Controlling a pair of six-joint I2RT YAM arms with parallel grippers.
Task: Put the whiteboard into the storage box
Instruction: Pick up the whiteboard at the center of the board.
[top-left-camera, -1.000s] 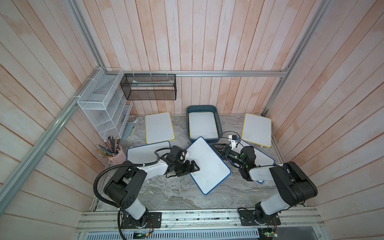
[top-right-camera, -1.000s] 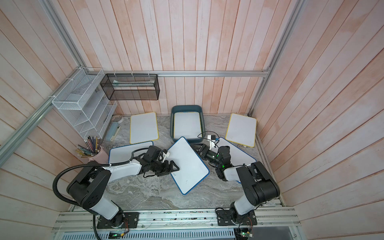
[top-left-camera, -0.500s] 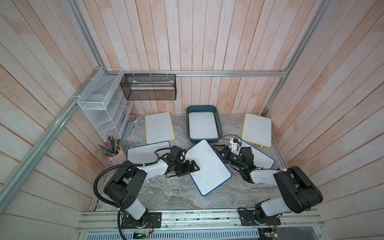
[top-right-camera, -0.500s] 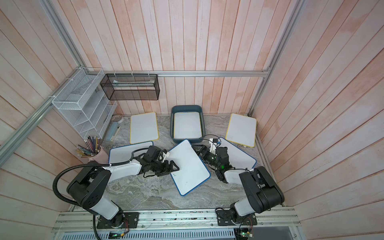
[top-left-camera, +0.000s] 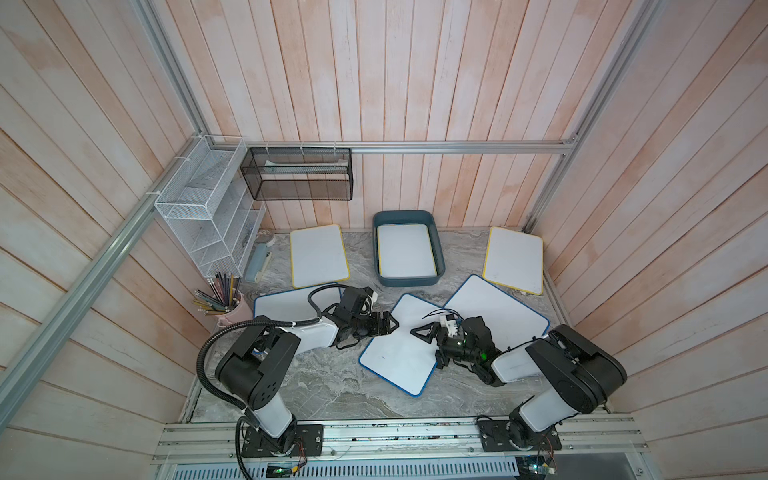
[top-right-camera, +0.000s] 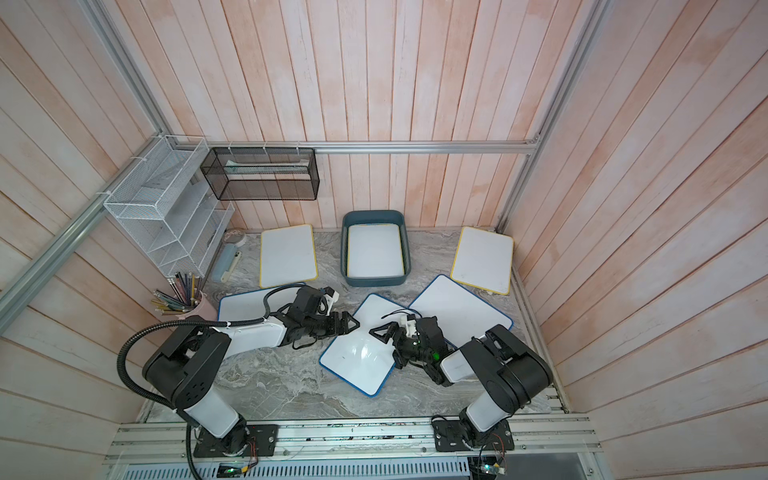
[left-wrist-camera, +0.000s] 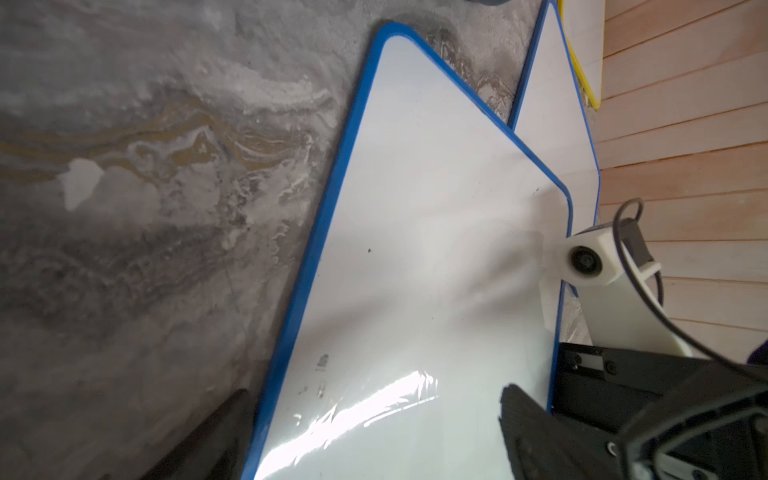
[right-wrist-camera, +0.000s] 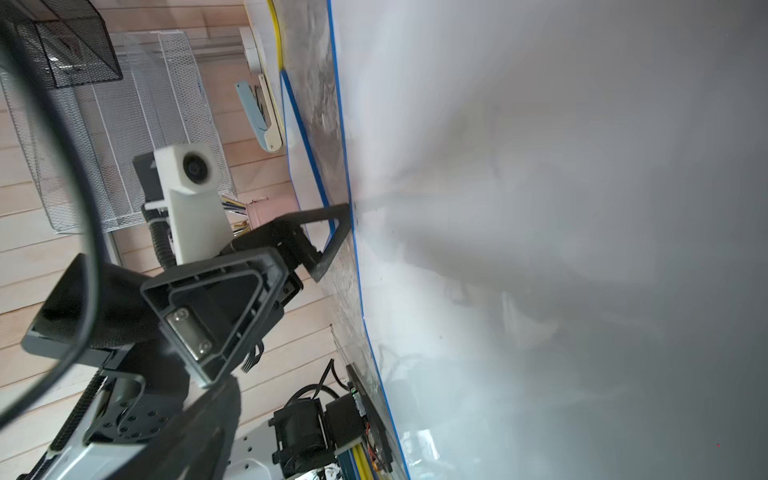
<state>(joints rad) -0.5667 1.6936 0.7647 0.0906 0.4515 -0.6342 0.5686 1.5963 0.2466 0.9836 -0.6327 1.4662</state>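
Observation:
The dark teal storage box (top-left-camera: 376, 253) (top-right-camera: 344, 257) stands at the back middle with a whiteboard (top-left-camera: 405, 251) lying in it. A blue-framed whiteboard (top-left-camera: 395, 357) (top-right-camera: 353, 357) (left-wrist-camera: 415, 270) (right-wrist-camera: 540, 249) lies in front of it, between both arms. My left gripper (top-left-camera: 390, 324) (top-right-camera: 350, 322) (left-wrist-camera: 370, 432) is open across its left edge, one finger (left-wrist-camera: 216, 436) beside the frame, one over the white face. My right gripper (top-left-camera: 420, 331) (top-right-camera: 380, 332) is open over its right side. Only one right finger (right-wrist-camera: 208, 424) shows.
Yellow-framed boards (top-left-camera: 318, 255) (top-left-camera: 514, 259) flank the box. Two more blue-framed boards (top-left-camera: 286, 303) lie at the right (top-left-camera: 498, 316) and under my left arm. At the back left are a white wire rack (top-left-camera: 208, 224), a black mesh basket (top-left-camera: 297, 174) and a pencil cup (top-left-camera: 228, 309).
My right gripper has swung from the board's far corner toward the front, over its right side. The board has shifted toward the front left. My left gripper has hardly moved.

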